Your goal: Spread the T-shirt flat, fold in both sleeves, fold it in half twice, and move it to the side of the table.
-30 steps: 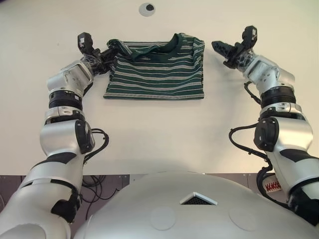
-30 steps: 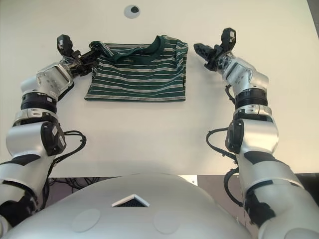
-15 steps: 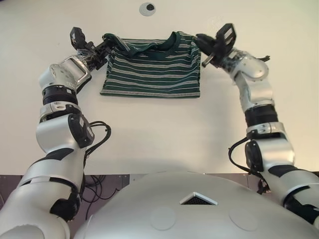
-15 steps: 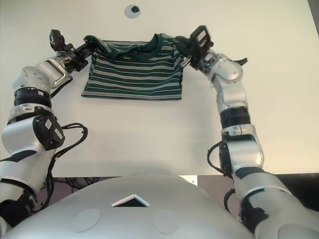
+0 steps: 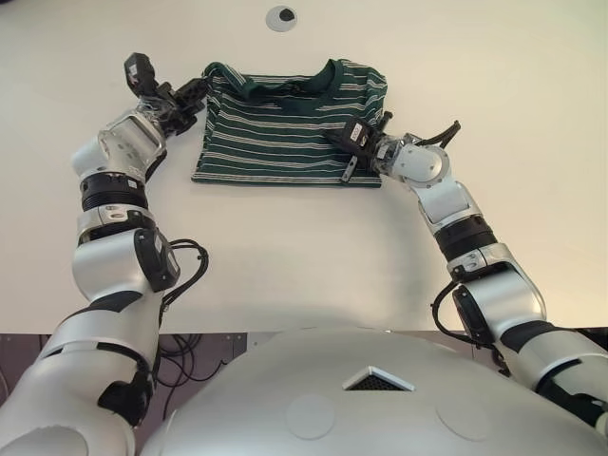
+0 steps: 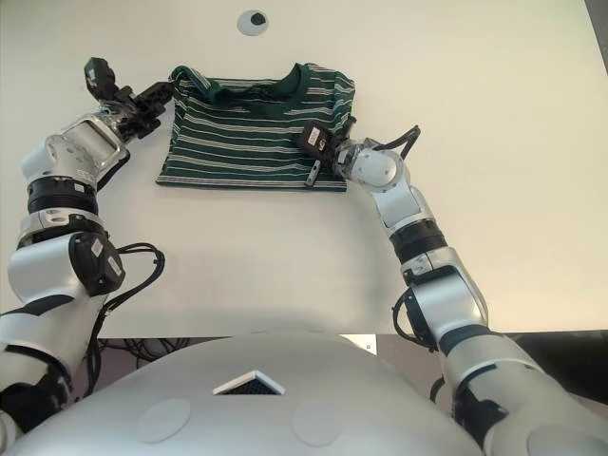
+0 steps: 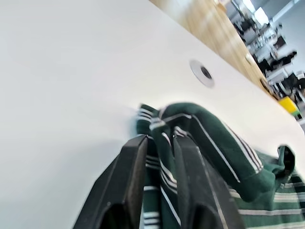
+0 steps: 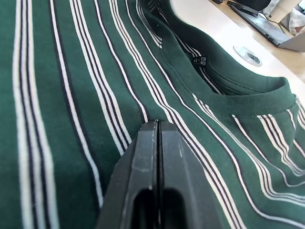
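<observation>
And the right gripper (image 5: 345, 174) has swung in from the shirt's right side, fingers now pressed tight together on the near right part of the T-shirt (image 5: 285, 123) lying mid-table (image 5: 285, 256), while the left gripper (image 5: 190, 92) pinches its far left corner, likely readying another fold.

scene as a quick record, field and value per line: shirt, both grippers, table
T-shirt: green with white stripes, lying as a rough rectangle on the table, collar at the far edge
left gripper: at the shirt's far left corner, closed on a bunched fold of fabric
right gripper: shut, tip down on the striped cloth toward the shirt's right near part
table port: round, beyond the collar, apart from the shirt
</observation>
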Motion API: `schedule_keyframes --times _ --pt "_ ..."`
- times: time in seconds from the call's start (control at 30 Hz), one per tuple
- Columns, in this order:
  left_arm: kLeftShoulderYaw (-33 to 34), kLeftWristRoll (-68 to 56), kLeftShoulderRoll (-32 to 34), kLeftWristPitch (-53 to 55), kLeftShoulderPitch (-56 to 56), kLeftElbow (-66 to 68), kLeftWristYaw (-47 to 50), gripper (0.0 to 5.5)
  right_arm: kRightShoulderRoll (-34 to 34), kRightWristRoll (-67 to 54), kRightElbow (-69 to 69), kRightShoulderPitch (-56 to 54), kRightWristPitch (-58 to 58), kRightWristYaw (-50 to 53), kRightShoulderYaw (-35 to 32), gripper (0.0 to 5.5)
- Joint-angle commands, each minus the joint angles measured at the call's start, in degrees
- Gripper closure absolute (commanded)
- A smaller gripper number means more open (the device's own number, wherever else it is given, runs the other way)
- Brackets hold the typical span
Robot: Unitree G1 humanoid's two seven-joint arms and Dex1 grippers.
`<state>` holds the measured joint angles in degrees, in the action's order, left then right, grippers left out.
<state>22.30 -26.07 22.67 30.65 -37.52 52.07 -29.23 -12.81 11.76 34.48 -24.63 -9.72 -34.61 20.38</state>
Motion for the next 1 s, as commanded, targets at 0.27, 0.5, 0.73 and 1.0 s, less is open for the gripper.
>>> schedule_keyframes --times 0.27,0.5,0.73,1.0 --pt "-2.8 3.2 1.6 -10.0 1.4 -3.4 -4.4 4.55 -4.8 2.4 -2.2 6.6 8.3 -4.7 4.9 5.50" --pt "-27.7 11.8 6.1 -14.5 28.9 -48.8 -22.7 5.49 -7.8 0.7 -24.8 18.7 19.7 -7.1 6.8 5.50" --pt "-36.7 22.5 10.9 -13.4 36.7 -57.6 -20.3 5.49 -12.0 1.6 -46.1 25.9 28.7 -6.6 6.8 5.50" --pt "-40.2 25.8 15.0 -13.5 38.8 -56.6 -22.0 5.49 -13.2 -1.3 -52.2 18.8 33.0 -5.9 0.0 5.50"
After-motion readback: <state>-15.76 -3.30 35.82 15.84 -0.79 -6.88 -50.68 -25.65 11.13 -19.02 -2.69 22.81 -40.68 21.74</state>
